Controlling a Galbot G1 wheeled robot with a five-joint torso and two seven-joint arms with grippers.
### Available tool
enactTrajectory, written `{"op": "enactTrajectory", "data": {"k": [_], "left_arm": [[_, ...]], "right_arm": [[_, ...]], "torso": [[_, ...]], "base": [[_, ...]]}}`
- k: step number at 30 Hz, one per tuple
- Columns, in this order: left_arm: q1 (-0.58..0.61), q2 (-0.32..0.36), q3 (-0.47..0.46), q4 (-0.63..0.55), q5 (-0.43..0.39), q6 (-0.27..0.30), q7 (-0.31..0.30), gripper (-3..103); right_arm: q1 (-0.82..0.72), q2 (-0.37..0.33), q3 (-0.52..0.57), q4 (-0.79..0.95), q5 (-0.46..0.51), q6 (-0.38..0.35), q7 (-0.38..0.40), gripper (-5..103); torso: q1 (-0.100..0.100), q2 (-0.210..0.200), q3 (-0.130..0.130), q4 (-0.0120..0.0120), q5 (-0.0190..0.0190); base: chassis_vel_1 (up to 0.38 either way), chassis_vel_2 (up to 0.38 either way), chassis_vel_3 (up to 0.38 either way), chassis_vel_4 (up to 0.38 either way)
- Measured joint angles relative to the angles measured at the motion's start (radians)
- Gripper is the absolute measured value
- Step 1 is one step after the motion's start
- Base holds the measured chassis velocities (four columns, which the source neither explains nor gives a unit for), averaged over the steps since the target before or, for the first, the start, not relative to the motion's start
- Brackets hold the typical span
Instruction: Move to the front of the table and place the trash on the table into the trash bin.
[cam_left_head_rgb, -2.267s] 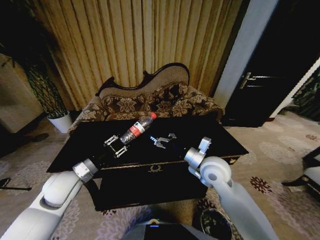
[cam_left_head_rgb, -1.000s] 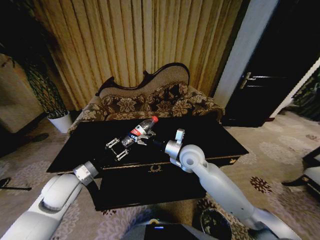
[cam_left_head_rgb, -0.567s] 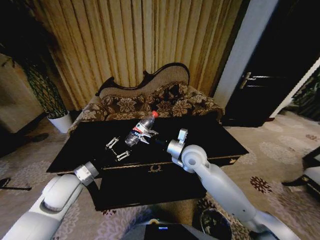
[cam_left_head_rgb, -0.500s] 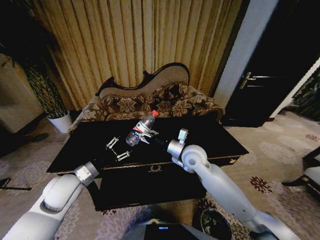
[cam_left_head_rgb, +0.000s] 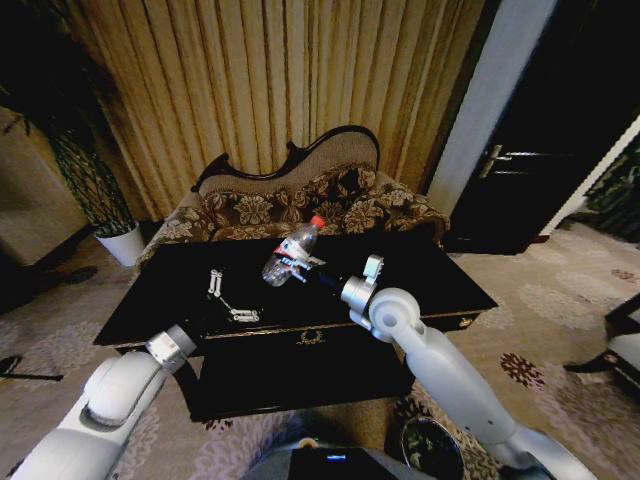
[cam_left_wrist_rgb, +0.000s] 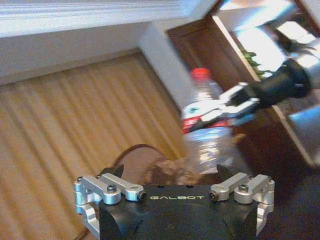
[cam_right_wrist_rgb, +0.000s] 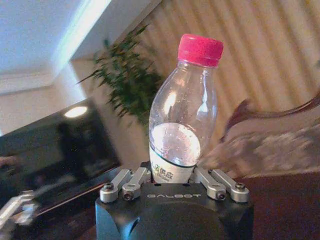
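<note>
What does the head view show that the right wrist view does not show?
Head view alone: the whole dark table with the sofa behind it, a dark door, and the left end effector open above the tabletop, apart from the bottle.

Right wrist view alone: a close look at the bottle's neck and the white upper edge of its label, and a leafy plant behind.

Both: the bottle with its red cap, held by the right end effector, and the striped curtains.

One bottle (cam_left_head_rgb: 291, 250). One table (cam_left_head_rgb: 420, 262), one sofa (cam_left_head_rgb: 330, 205), one plant pot (cam_left_head_rgb: 122, 243). Two grippers: left gripper (cam_left_head_rgb: 228, 298), right gripper (cam_left_head_rgb: 296, 265).
</note>
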Motion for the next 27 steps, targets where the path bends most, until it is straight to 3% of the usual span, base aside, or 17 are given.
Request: {"op": "enactTrajectory", "data": {"k": [5,8,9,12,13,15,17,19,20,23,27], "left_arm": [[0.016,-0.04,-0.05,-0.002,-0.033,0.007,-0.059,100],[0.011,-0.094,-0.064,-0.005,-0.048,0.067,-0.222,100],[0.011,-0.094,-0.064,-0.005,-0.048,0.067,-0.222,100],[-0.006,-0.125,-0.067,-0.012,-0.073,0.172,-0.378,100],[-0.006,-0.125,-0.067,-0.012,-0.073,0.172,-0.378,100],[-0.01,-0.143,-0.083,-0.026,-0.095,0.272,-0.492,100],[-0.01,-0.148,-0.089,-0.031,-0.109,0.3,-0.525,100],[-0.006,-0.16,-0.114,-0.046,-0.158,0.36,-0.615,100],[-0.006,-0.16,-0.114,-0.046,-0.158,0.36,-0.615,100],[-0.003,-0.17,-0.143,-0.052,-0.179,0.388,-0.642,100],[-0.003,-0.17,-0.15,-0.052,-0.186,0.391,-0.641,100]], "right_arm": [[-0.035,0.0,0.072,-0.006,-0.074,0.023,0.0,28],[-0.083,0.0,0.129,-0.006,-0.166,0.04,-0.001,28],[-0.083,0.0,0.129,-0.006,-0.166,0.04,-0.001,28],[-0.142,0.013,0.172,-0.007,-0.302,0.047,-0.001,28],[-0.142,0.013,0.172,-0.007,-0.302,0.047,-0.001,28],[-0.192,0.024,0.204,-0.002,-0.404,0.055,-0.001,28],[-0.208,0.026,0.214,0.003,-0.435,0.058,-0.001,28],[-0.252,0.033,0.255,0.02,-0.547,0.082,-0.002,28],[-0.252,0.033,0.255,0.02,-0.547,0.082,-0.002,28],[-0.267,0.039,0.296,0.004,-0.681,0.122,-0.002,28],[-0.272,0.04,0.327,-0.012,-0.71,0.135,-0.002,28]], "torso": [[0.0,0.0,0.0,0.0004,0.0001],[0.0,0.0,0.0,0.0004,-0.0001],[0.0,0.0,0.0,0.0004,-0.0001],[0.0,0.0,0.0,0.0001,0.0],[0.0,0.0,0.0,0.0001,0.0],[0.0,0.0,0.0,0.0004,0.0],[0.0,0.0,0.0,0.0004,0.0001],[0.0,0.0,0.0,0.0,-0.0001],[0.0,0.0,0.0,0.0,-0.0001],[0.0,0.0,0.0,0.0005,0.0],[0.0,0.0,0.0,0.0004,0.0]], "base": [[0.0,0.0,0.0,0.0],[0.0,0.0,0.0,0.0],[0.0,0.0,0.0,0.0],[0.0,0.0,0.0,0.0],[0.0,0.0,0.0,0.0],[0.0,0.0,0.0,0.0],[0.0,0.0,0.0,0.0],[0.0,0.0,0.0,0.0],[0.0,0.0,0.0,0.0],[0.0,0.0,0.0,0.0],[0.0,0.0,0.0,0.0]]}}
